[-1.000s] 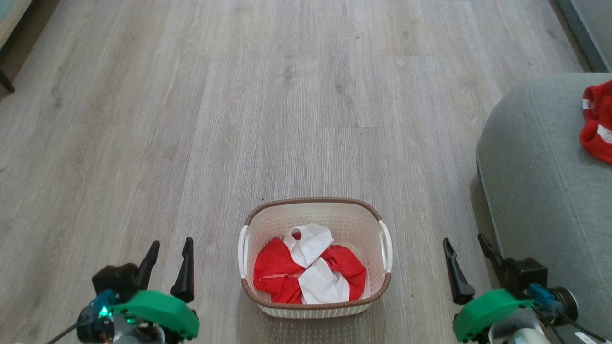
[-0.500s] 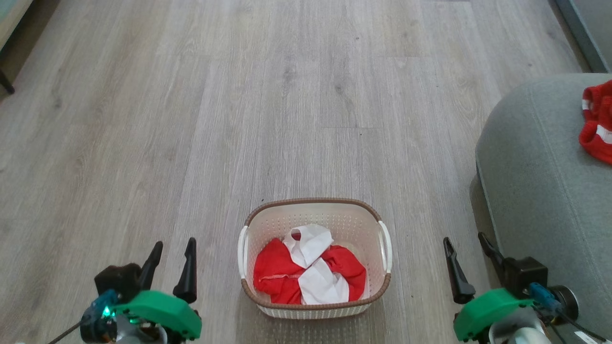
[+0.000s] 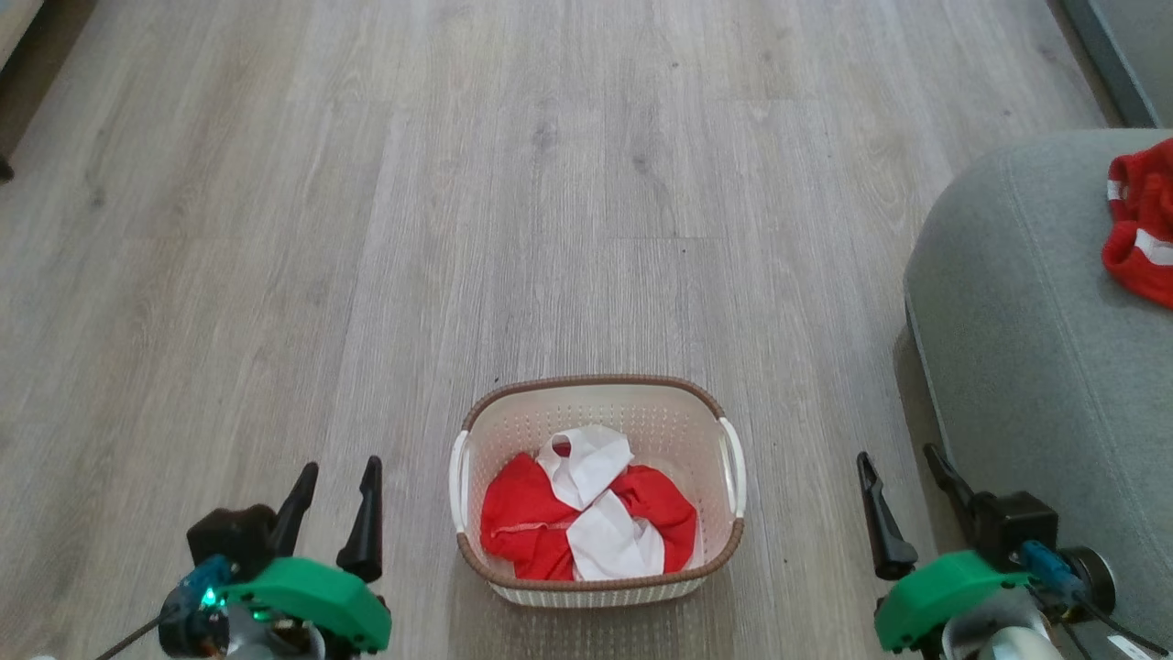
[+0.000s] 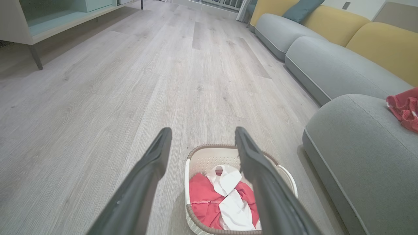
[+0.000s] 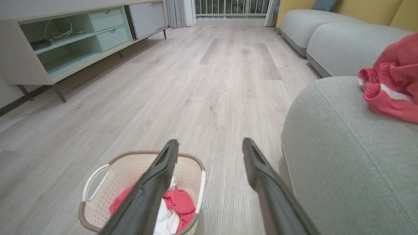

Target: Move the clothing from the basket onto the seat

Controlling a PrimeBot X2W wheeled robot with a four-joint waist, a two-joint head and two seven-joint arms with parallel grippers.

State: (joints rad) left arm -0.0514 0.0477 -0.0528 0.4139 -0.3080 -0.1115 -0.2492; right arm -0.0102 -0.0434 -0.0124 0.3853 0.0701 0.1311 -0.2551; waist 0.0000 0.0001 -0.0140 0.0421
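The cream basket (image 3: 596, 397) with a brown rim stands on the wood floor, low in the middle of the head view. Red and white clothing (image 3: 586, 522) lies crumpled inside it. The grey-green seat (image 3: 1026, 330) fills the right side. A second red garment (image 3: 1141, 225) with white stripes rests on the seat's top. My left gripper (image 3: 337, 469) hangs open to the left of the basket, holding nothing. My right gripper (image 3: 900, 458) hangs open between basket and seat, also holding nothing. Both wrist views show the basket (image 4: 205, 156) (image 5: 130, 164) beyond spread fingers.
A low pale cabinet (image 5: 65, 42) on thin legs stands along the left wall. Grey sofa sections (image 4: 326, 62) with yellow backs (image 4: 378, 45) run on past the seat. Open wood floor (image 3: 550, 202) stretches ahead of the basket.
The whole head view has shifted slightly, so the camera moved a little. Basket, clothing and both open grippers keep their places relative to one another.
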